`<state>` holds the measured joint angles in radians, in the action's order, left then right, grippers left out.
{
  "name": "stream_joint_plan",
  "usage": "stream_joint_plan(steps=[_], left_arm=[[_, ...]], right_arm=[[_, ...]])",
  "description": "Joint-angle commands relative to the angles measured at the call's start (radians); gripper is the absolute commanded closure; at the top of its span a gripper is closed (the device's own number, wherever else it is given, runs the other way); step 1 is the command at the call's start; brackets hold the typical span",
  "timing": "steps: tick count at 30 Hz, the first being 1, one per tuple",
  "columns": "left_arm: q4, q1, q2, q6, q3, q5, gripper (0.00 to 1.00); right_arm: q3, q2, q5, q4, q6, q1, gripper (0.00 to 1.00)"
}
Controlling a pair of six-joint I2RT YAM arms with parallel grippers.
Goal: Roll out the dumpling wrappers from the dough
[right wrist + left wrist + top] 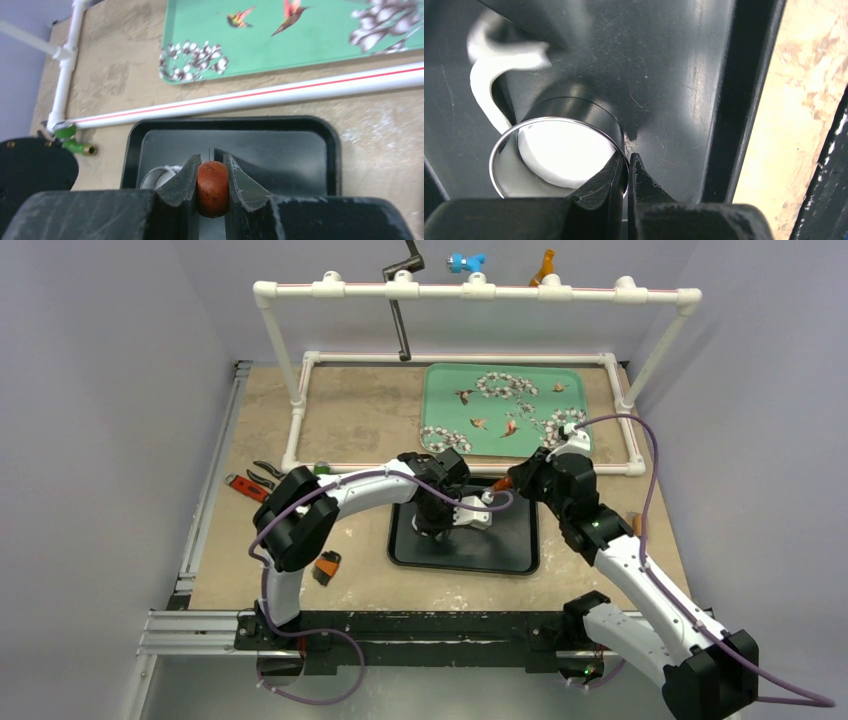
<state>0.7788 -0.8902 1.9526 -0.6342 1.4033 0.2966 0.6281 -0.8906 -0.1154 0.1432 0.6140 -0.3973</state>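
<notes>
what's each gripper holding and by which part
The left gripper pinches the metal ring cutter by its rim; the right gripper clamps a reddish-brown rounded knob, the rest hidden.

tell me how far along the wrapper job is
Done: dough looks rolled and cut, judging by the curved scrap on the black tray. In hand: left gripper pinches the ring cutter around a dumpling wrapper; right gripper holds a reddish wooden handle. Left: probably lift the cutter off that disc.
</notes>
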Motion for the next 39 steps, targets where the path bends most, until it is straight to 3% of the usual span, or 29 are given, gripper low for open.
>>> stream_joint_plan(steps=[1,5,10,13,17,19,26,29,33,39], left_arm=[[0.058,0.006,-0.048,-0.125,-0.040,0.067,1.00],[0.130,0.007,-0.075,-0.276,-0.072,0.139,1.00],[0.184,0.009,-0.100,-0.372,-0.071,0.129,1.00],[0.197,0.016,-0.121,-0.390,-0.070,0.119,1.00],[0.194,0.023,-0.141,-0.357,-0.065,0.101,0.76],[0.183,0.023,-0.152,-0.321,-0.068,0.093,0.66],[0.193,0.039,-0.219,-0.138,-0.017,0.128,0.60],[0.179,0.102,-0.222,0.074,0.044,0.132,0.56],[0.076,0.202,-0.201,0.335,0.013,0.015,0.50],[-0.022,0.198,-0.162,0.412,-0.059,-0.001,0.49]], right_arm=[[0.059,-0.011,-0.237,0.080,-0.142,0.011,1.00],[0.095,-0.024,-0.260,0.093,-0.159,0.012,1.00],[0.132,0.005,-0.246,0.114,-0.184,0.012,1.00],[0.142,0.036,-0.120,0.087,-0.236,0.011,1.00],[0.154,0.053,0.032,0.079,-0.245,0.012,1.00],[0.145,0.065,0.080,0.047,-0.239,0.011,1.00],[0.128,0.063,0.155,0.010,-0.229,0.011,1.00],[0.096,0.052,0.252,-0.057,-0.224,0.009,1.00],[0.087,0.026,0.317,-0.097,-0.219,0.005,1.00],[0.077,-0.043,0.365,-0.137,-0.205,-0.003,1.00]])
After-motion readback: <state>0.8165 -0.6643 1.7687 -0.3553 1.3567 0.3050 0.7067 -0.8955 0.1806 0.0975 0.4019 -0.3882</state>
